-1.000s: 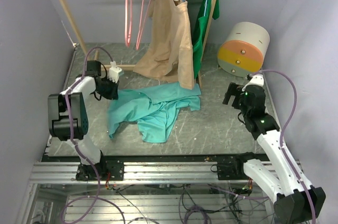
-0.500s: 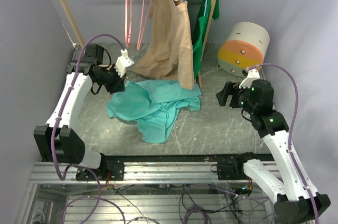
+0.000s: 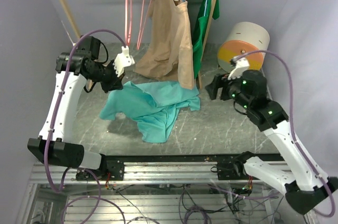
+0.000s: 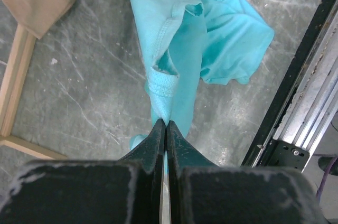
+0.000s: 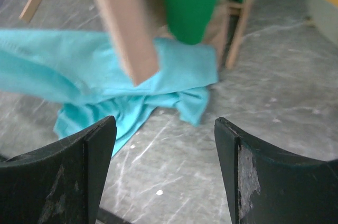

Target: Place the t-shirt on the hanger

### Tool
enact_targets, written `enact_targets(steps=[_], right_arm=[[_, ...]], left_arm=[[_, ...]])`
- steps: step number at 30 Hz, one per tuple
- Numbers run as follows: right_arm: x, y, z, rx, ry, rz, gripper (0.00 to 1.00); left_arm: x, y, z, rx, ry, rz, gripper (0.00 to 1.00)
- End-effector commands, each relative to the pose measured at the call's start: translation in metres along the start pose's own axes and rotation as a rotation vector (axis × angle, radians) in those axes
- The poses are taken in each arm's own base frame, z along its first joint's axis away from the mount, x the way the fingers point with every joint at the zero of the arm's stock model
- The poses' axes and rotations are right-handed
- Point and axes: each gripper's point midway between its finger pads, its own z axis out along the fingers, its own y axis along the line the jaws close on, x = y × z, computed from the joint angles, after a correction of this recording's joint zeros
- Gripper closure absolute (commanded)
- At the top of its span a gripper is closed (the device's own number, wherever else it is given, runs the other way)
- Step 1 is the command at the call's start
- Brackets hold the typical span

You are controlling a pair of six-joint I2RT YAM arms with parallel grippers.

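The teal t-shirt (image 3: pixel 153 106) lies crumpled on the grey floor, its left edge lifted. My left gripper (image 3: pixel 114 84) is shut on that edge; in the left wrist view the cloth (image 4: pixel 182 49) hangs from between the closed fingertips (image 4: pixel 166 124). My right gripper (image 3: pixel 214 87) is open and empty, raised right of the shirt; the right wrist view shows the shirt (image 5: pixel 121 86) beyond its spread fingers (image 5: pixel 92 145). Two pink hangers (image 3: pixel 128 10) hang from the rail at the back left.
A beige garment (image 3: pixel 171 39) and a dark green garment (image 3: pixel 203 23) hang on the wooden rack (image 3: pixel 66 10). A round white, orange and yellow drum (image 3: pixel 243 48) stands at the back right. The rack's base bar (image 4: pixel 13 94) lies near the left gripper.
My left arm has risen and lifted the shirt's left edge off the floor. My right arm has moved left and up toward the shirt, still open.
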Motion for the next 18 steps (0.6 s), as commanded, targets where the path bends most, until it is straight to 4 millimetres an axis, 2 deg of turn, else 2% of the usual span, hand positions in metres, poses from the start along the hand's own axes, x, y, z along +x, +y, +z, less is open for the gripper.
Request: enact_targets(steps=[1, 3, 6, 9, 12, 17, 18], right_arm=[[0.001, 0.04, 0.005, 0.003, 0.0, -0.082, 0.25], [0.007, 0.062, 0.013, 0.007, 0.007, -0.136, 0.25], [0.026, 0.102, 0.026, 0.007, 0.023, -0.253, 0.24], [0.048, 0.131, 0.042, -0.012, 0.033, -0.317, 0.21], [0.069, 0.144, 0.061, -0.039, 0.024, -0.329, 0.2], [0.097, 0.154, 0.095, -0.036, 0.018, -0.341, 0.16], [0.11, 0.154, 0.101, -0.043, 0.035, -0.354, 0.16]], left_arm=[[-0.016, -0.023, -0.012, 0.11, -0.032, -0.033, 0.92], [-0.023, -0.025, -0.013, 0.123, -0.052, -0.054, 0.92], [-0.03, -0.029, -0.014, 0.132, -0.069, -0.053, 0.92], [-0.039, -0.031, -0.016, 0.141, -0.092, -0.067, 0.92], [-0.048, -0.035, -0.018, 0.156, -0.121, -0.084, 0.92], [-0.057, -0.044, -0.02, 0.185, -0.151, -0.102, 0.92], [-0.058, -0.045, -0.021, 0.189, -0.156, -0.104, 0.92]])
